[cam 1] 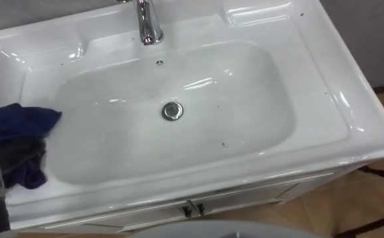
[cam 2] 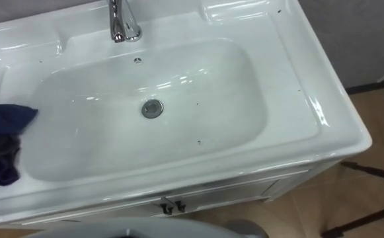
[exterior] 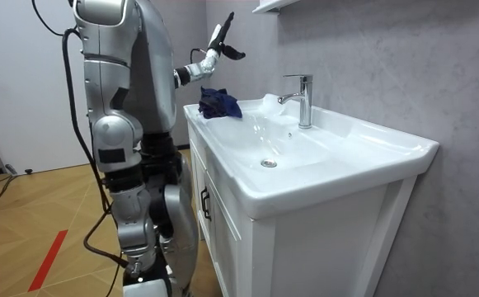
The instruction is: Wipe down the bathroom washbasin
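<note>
Left eye view, nearest first: the white cabinet (cam 1: 244,198) is seen under the front rim, with two small dark door handles (cam 1: 193,209) side by side at its middle. To its right, wooden floor (cam 1: 357,205) is left open. Above lies the basin (cam 1: 350,129), white and glossy, its long axis laid across the view from left to right. A broad flat rim is carried round the rectangular bowl, whose corners are rounded. A few small dark specks (cam 1: 223,144) are scattered over the bowl and the right rim. The cloth (cam 1: 21,122), dark blue and crumpled, is heaped on the left rim, with one corner pushed over the edge toward the bowl. The round metal drain (cam 1: 172,111) is set at the bowl's middle, with a small overflow hole (cam 1: 159,63) beyond it. At the far rim the chrome faucet (cam 1: 149,26) is mounted upright. In the room view its spout is seen turned toward the robot, which is stood at the basin's long front edge. The left hand (exterior: 221,40) is held raised above the cloth, clear of it, fingers straight and spread, nothing gripped. A grey wall (exterior: 387,66) is met directly behind the basin
</note>
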